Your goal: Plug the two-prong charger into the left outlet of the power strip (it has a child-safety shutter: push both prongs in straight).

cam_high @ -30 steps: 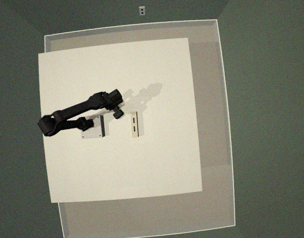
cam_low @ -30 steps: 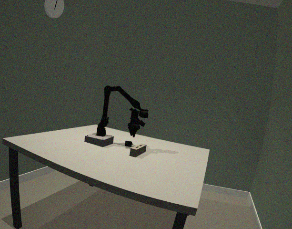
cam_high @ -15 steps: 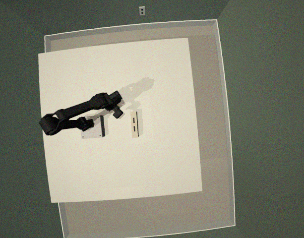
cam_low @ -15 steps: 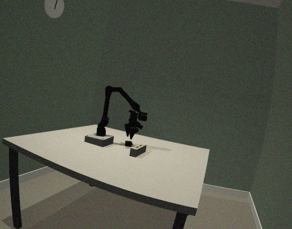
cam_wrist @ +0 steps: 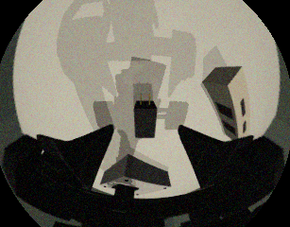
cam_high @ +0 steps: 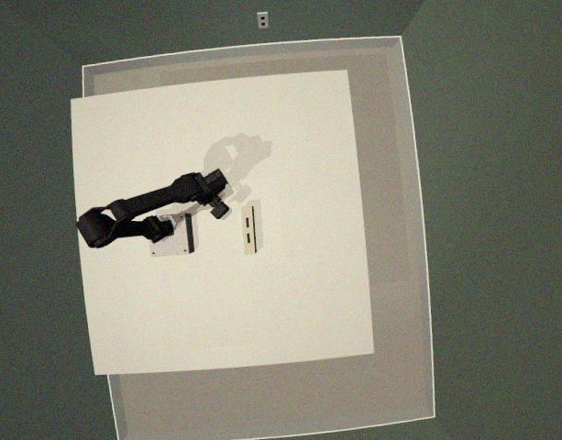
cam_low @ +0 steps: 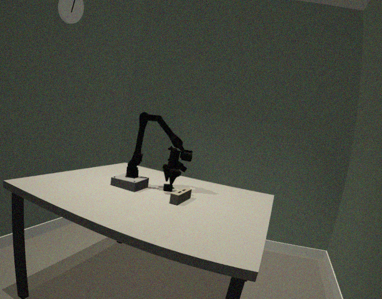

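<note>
My pincer (cam_low: 171,182) (cam_wrist: 146,128) stands released above the charger (cam_low: 167,187) (cam_wrist: 145,120); grasping, aligning and inserting into the strip (cam_high: 247,236) (cam_low: 180,197) (cam_wrist: 236,96) all remain.

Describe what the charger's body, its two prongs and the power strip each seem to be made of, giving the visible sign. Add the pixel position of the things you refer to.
Charger body (cam_low: 167,187) (cam_wrist: 145,120): probably matte plastic; dark, flat-faced, no bright glint.
Prongs (cam_wrist: 149,98): likely brass or similar metal; thin and yellowish.
Power strip (cam_high: 249,242) (cam_low: 176,198) (cam_wrist: 236,96): perhaps matte plastic; its cream outlet face shows no shine, though painted material could look alike.
</note>
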`<state>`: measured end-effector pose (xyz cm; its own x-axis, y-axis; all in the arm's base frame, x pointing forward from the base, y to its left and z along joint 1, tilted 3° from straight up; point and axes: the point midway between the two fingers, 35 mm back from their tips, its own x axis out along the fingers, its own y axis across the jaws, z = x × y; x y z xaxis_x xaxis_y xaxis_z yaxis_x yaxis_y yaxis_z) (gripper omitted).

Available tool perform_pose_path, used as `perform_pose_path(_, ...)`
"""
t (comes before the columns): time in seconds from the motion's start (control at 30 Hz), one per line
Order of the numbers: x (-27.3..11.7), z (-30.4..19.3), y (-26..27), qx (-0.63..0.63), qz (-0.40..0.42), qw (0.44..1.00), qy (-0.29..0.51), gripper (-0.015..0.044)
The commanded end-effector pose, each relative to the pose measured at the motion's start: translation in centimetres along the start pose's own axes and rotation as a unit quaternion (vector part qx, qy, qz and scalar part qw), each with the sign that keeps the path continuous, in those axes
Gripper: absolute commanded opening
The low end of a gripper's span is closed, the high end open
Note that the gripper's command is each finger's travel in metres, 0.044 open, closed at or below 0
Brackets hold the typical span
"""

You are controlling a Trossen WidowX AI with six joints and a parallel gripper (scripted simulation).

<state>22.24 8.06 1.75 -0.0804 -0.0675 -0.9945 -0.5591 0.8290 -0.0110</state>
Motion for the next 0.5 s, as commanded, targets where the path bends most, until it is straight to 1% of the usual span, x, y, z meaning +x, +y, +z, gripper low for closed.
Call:
perform_pose_path(0.0,0.8,-0.1,0.1,-0.003,0.002,1.000,0.003,0.0440)
perform_pose_path(0.47,3.1,0.0,0.1,-0.003,0.002,1.000,0.003,0.0440)
